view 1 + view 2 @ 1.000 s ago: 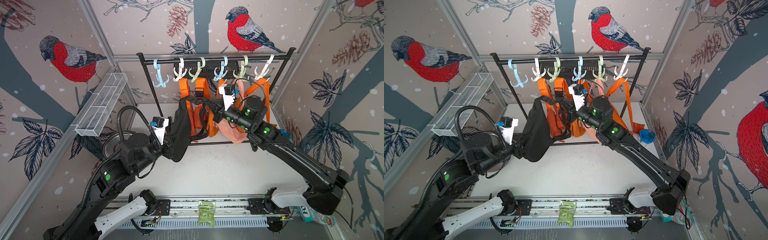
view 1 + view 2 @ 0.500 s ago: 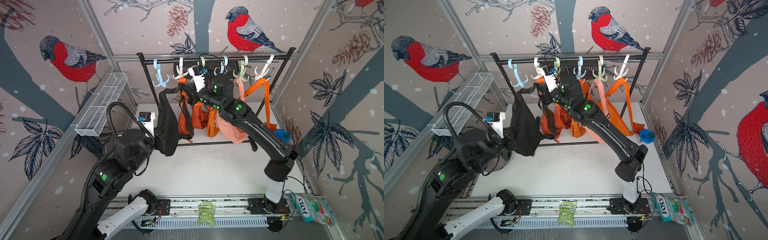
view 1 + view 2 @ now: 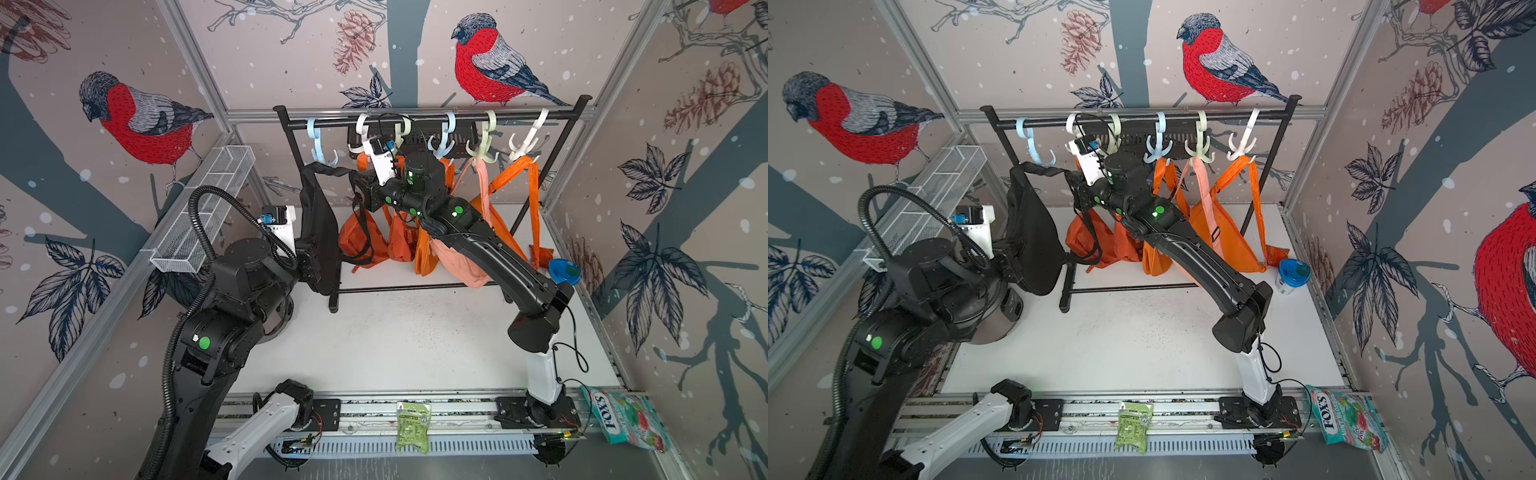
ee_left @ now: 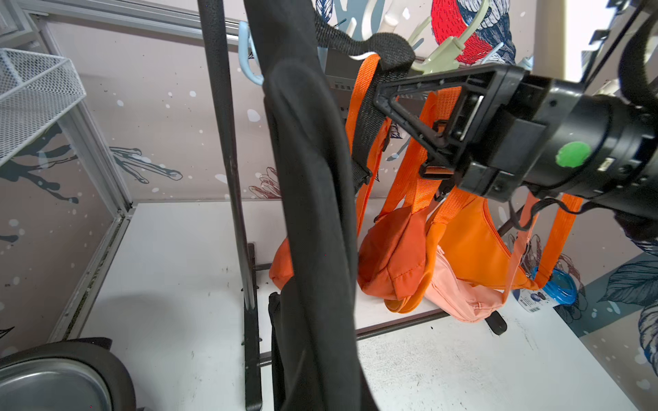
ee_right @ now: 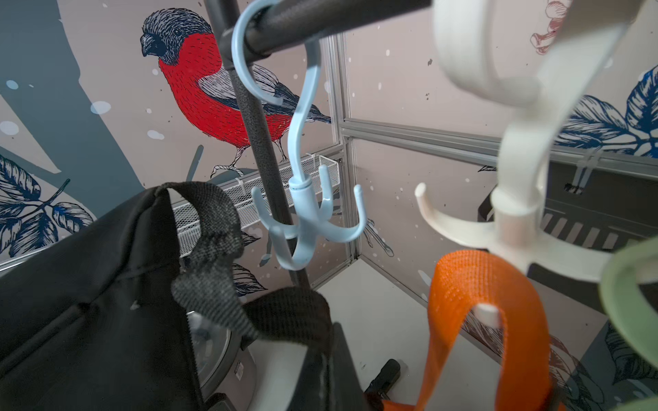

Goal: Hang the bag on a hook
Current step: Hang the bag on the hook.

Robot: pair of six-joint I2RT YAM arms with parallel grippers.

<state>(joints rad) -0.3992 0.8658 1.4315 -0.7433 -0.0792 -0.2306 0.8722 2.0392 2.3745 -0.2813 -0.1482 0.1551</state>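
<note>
Dangling black bag (image 3: 320,232), strap (image 5: 210,227) just beside blue hook (image 5: 306,220)

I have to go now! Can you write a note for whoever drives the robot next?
Left gripper: shut on the black bag, holding it up beside the rack.
Right gripper: shut on the strap, close under the blue hook.
Done: bag is up at hook height.
Left: loop the strap over a blue prong, then release.
</note>
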